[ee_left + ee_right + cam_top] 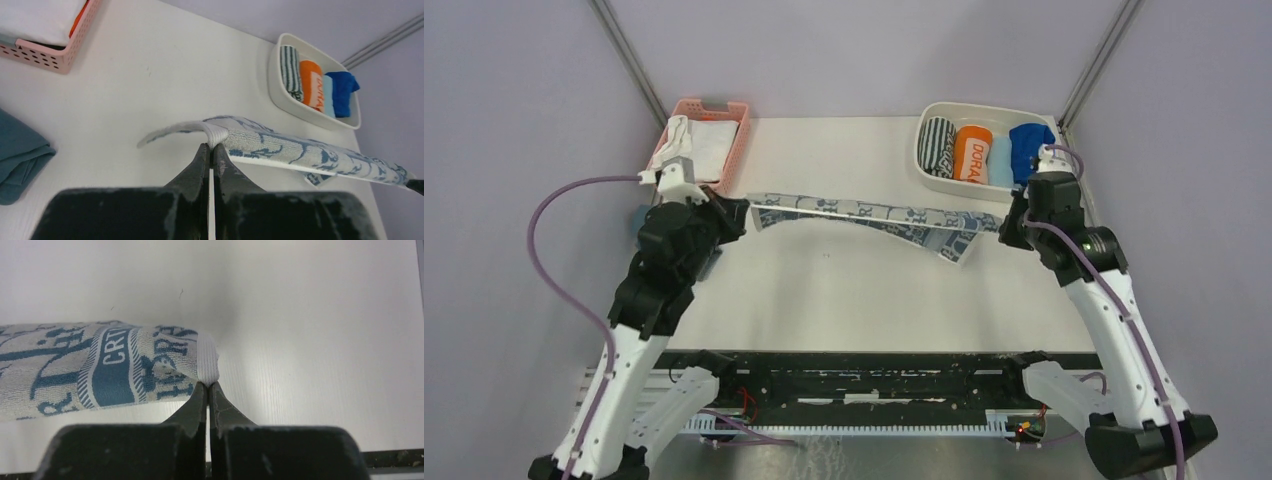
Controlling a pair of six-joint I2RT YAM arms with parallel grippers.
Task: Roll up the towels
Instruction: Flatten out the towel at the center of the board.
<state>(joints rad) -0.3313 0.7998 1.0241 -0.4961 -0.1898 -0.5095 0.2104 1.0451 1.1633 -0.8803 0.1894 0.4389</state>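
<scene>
Long towel [864, 212] between left hand [210, 148] and right hand [208, 386]; basket [709, 104] behind-left, tray [984, 107] behind-right.

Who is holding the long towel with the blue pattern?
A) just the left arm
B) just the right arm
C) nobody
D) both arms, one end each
D: the left gripper and the right gripper each pinch one end of the patterned towel.

We have both arms stretched forward from their bases, elbows bent, wrists turned inward towards each other. Our left gripper [740, 213] is pinched tight, jaws closed on one end of the patterned towel [864, 212]. Our right gripper [1005, 231] is clamped on the far end, and both are raised off the table.
</scene>
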